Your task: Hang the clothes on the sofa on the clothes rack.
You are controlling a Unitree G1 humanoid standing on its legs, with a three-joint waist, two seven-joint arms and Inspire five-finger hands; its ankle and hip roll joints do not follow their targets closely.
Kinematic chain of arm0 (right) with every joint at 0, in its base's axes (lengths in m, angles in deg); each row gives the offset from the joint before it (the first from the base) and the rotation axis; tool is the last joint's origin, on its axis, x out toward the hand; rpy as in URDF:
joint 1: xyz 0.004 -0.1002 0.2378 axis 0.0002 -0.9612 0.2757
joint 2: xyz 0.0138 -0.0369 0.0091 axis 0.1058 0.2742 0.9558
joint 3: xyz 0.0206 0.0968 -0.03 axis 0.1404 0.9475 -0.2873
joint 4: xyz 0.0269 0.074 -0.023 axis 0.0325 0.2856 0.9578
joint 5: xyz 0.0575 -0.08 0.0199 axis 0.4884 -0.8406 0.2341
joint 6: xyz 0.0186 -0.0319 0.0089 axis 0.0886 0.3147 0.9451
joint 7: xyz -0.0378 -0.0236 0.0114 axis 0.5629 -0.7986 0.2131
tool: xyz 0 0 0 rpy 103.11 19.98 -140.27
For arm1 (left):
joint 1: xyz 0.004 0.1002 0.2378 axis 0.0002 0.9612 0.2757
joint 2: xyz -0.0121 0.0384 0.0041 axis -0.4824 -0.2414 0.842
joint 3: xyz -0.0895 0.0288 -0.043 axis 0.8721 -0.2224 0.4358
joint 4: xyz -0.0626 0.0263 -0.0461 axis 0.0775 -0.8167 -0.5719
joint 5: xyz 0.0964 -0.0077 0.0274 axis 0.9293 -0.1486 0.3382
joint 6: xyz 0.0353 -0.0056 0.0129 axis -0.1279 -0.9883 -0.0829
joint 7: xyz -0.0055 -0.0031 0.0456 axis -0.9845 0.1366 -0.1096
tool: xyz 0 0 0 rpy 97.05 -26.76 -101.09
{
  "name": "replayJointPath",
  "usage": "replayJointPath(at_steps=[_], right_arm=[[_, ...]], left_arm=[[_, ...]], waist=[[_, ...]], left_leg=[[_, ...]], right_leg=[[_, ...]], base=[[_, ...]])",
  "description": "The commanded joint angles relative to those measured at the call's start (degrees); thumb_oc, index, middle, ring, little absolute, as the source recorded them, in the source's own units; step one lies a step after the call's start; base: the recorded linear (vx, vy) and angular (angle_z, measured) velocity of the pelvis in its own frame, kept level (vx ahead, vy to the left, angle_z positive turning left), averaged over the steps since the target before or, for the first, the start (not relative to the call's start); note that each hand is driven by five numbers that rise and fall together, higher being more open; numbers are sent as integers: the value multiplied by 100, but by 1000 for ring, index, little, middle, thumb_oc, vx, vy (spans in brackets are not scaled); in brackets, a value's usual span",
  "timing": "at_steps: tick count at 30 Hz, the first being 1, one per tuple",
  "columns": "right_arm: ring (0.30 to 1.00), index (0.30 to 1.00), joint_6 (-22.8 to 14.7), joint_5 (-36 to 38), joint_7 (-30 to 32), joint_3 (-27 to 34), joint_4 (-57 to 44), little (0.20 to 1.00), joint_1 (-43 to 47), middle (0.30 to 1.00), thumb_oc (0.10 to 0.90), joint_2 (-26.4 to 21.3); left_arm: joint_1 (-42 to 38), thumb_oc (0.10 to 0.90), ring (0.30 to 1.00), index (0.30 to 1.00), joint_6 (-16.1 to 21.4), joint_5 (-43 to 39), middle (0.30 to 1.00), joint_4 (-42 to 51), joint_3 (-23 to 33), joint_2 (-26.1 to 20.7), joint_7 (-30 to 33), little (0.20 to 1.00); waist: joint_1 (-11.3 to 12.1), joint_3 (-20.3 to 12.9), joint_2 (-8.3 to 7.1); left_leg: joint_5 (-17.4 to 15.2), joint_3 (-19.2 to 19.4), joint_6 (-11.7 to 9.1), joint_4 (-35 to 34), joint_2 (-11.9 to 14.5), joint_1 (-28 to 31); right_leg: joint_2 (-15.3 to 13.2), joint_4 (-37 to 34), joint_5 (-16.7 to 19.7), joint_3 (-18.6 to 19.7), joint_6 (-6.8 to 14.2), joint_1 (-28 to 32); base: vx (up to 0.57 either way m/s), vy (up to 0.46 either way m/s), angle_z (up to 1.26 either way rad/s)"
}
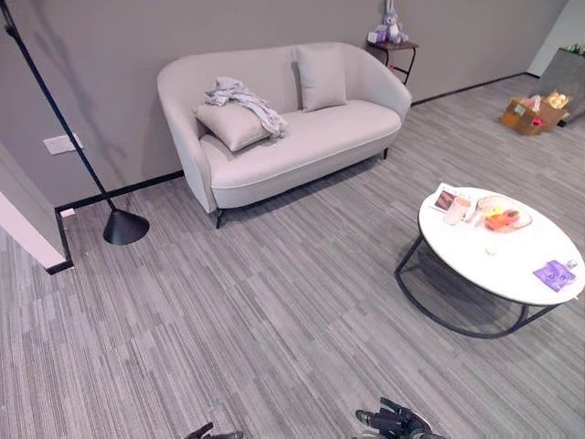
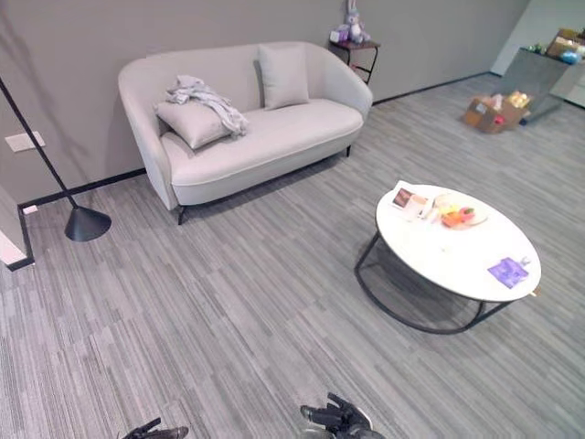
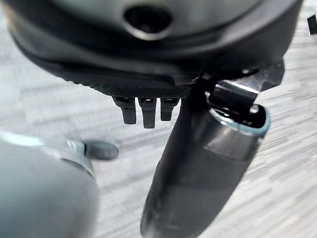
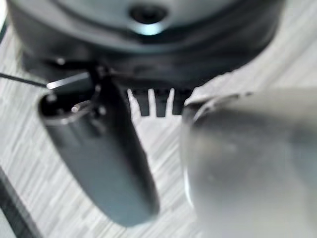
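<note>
The grey clothes (image 1: pixel 245 99) lie on a cushion (image 1: pixel 230 126) at the left end of the sofa (image 1: pixel 302 137). The left hand (image 3: pixel 143 110) and the right hand (image 4: pixel 153 101) hang over the floor (image 1: pixel 274 320) with straight fingers, holding nothing. A round table (image 1: pixel 512 251) stands to the right.

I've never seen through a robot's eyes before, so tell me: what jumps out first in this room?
A pale grey sofa against the far wall, with a crumpled grey garment draped over the cushion at its left end. To the right stands a round white coffee table with a few small items on it. At the bottom edge, the robot's left hand and right hand hang over the striped grey floor, holding nothing.
</note>
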Motion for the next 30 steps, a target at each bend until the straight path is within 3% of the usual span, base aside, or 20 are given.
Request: replayJointPath(at_steps=[1, 4, 8, 9, 11, 13, 14, 15, 16, 17, 19, 20, 22, 23, 24, 26, 28, 30], right_arm=[[900, 900, 323, 107, -167, -158, 479, 900, -328, 900, 800, 374], [900, 900, 339, -53, -223, -159, 478, 900, -385, 900, 800, 396], [900, 900, 351, -116, -288, -141, 582, 900, -536, 900, 800, 382], [900, 900, 359, -123, -283, -166, 590, 900, -517, 900, 800, 353], [900, 900, 327, -158, -246, -277, 596, 900, -421, 900, 800, 270], [900, 900, 259, -246, -218, -473, 495, 900, -363, 900, 800, 218], [900, 900, 222, -310, -205, -560, 408, 900, -338, 900, 800, 189], [900, 900, 173, -490, -134, -721, 222, 900, -253, 900, 800, 113], [900, 900, 162, -570, -81, -764, 172, 900, -211, 900, 800, 58], [900, 900, 174, -625, -42, -796, 129, 900, -123, 900, 800, 0], [900, 900, 202, -837, 49, -983, 52, 900, 102, 900, 800, -118], [900, 900, 183, -959, 41, -1160, -167, 900, 191, 900, 800, -155], [900, 900, 164, -968, 27, -1207, -317, 900, 211, 900, 800, -169], [900, 900, 155, -1032, 4, -1297, -568, 900, 262, 900, 800, -205], [900, 900, 157, -1032, 5, -1298, -570, 900, 262, 900, 800, -204], [900, 900, 130, -1241, 26, -1400, -894, 900, 289, 900, 800, -235], [900, 900, 102, -1292, 95, -1420, -1463, 900, 229, 900, 800, -220], [900, 900, 116, -1301, 93, -1439, -1557, 900, 195, 900, 800, -215]], left_arm=[[-236, 800, 900, 900, 172, 277, 900, -181, 10, 25, -22, 900], [-242, 800, 900, 900, 193, 380, 900, -213, 33, 21, -24, 900], [-158, 800, 900, 900, 217, 540, 900, -299, 37, 52, -66, 900], [-176, 800, 900, 900, 219, 522, 900, -288, 24, 68, -62, 900], [-235, 800, 900, 900, 236, 400, 900, -237, -2, 87, -14, 900], [-224, 800, 900, 900, 246, 269, 900, -187, 15, 109, -8, 900], [-198, 800, 900, 900, 233, 228, 900, -162, 21, 118, -23, 900], [-186, 800, 900, 900, 220, 138, 900, -41, 22, 98, 23, 900], [-191, 800, 900, 900, 242, 58, 900, 58, 52, 63, 51, 900], [-234, 800, 900, 900, 253, -7, 900, 179, 26, 53, 79, 900], [-302, 800, 900, 900, 252, -92, 900, 352, -36, 59, 111, 900], [-244, 800, 900, 900, 305, -218, 900, 414, 84, 16, 131, 900], [-222, 800, 900, 900, 316, -267, 900, 358, 160, -16, 149, 900], [-147, 800, 900, 900, 269, -342, 900, 203, 370, -61, 178, 900], [-148, 800, 900, 900, 269, -342, 900, 202, 371, -62, 178, 900], [-40, 800, 900, 900, 206, -318, 900, 4, 603, -102, 197, 900], [-5, 800, 900, 900, 203, -367, 900, -42, 765, -61, 302, 900], [22, 800, 900, 900, 199, -421, 900, -21, 804, -36, 305, 900]], waist=[[-105, 48, -84], [-182, 35, -64], [-287, -187, -106], [-301, -224, -25], [-298, -319, 190], [-236, -404, 229], [-194, -428, 182], [-103, -391, 67], [-1, -324, 17], [107, -231, -84], [374, -56, -252], [622, 3, -266], [713, 33, -275], [832, -1, -248], [835, -10, -261], [1020, -34, -125], [1123, -24, -24], [1141, -10, -26]], left_leg=[[-625, -443, -491, 16, 151, 330], [-873, -409, -664, 16, 327, 682], [-1049, -513, -873, 16, 560, 1028], [-853, -558, -950, 16, 742, 1040], [30, -656, -1170, 174, 1184, 946], [765, -795, -1298, 929, 1423, 640], [961, -801, -1323, 1289, 1435, 477], [1678, -751, -1411, 2457, 1627, 11], [1902, -632, -1359, 2946, 1781, -138], [1869, -508, -1218, 3356, 1817, -383], [1201, -368, -999, 3781, 1410, -1156], [937, -229, -952, 3386, 1123, -1575], [888, -66, -918, 3005, 1041, -1756], [830, 254, -807, 2063, 824, -1966], [858, 266, -802, 2020, 808, -1958], [1142, 209, -765, 938, 472, -2095], [1475, 218, -862, 143, 388, -2401], [1504, 332, -880, 58, 402, -2463]], right_leg=[[-139, -2011, 1467, -196, 276, -12], [-250, -2279, 1571, -256, 414, -302], [-206, -2279, 1763, -239, 406, -168], [-77, -2279, 1769, -214, 352, -122], [347, -2279, 1671, -122, 186, -44], [629, -2279, 1428, -121, -23, 143], [684, -2279, 1284, -195, -112, 276], [850, -2279, 979, -321, -385, 647], [936, -2279, 843, -370, -503, 855], [962, -2279, 765, -349, -582, 1028], [948, -2279, 589, -155, -599, 1257], [1009, -2279, 496, 18, -563, 1421], [999, -2279, 458, 42, -526, 1512], [1083, -2279, 311, 119, -487, 1723], [1070, -2279, 316, 125, -484, 1708], [1318, -2279, 151, 258, -502, 2005], [1540, -2279, -97, 408, -582, 2350], [1573, -2279, -178, 426, -612, 2490]], base=[[415, -291, 16], [384, -225, -3], [530, -331, 17], [435, -358, 54], [354, -370, 58], [298, -389, 30], [449, -592, 0], [454, -612, -31], [476, -638, -57], [357, -436, -39], [332, -288, -8], [251, -137, -25], [278, -98, -114], [288, -71, -125], [322, -27, -73], [334, -4, -45], [471, -1, -33], [357, -5, -17]])
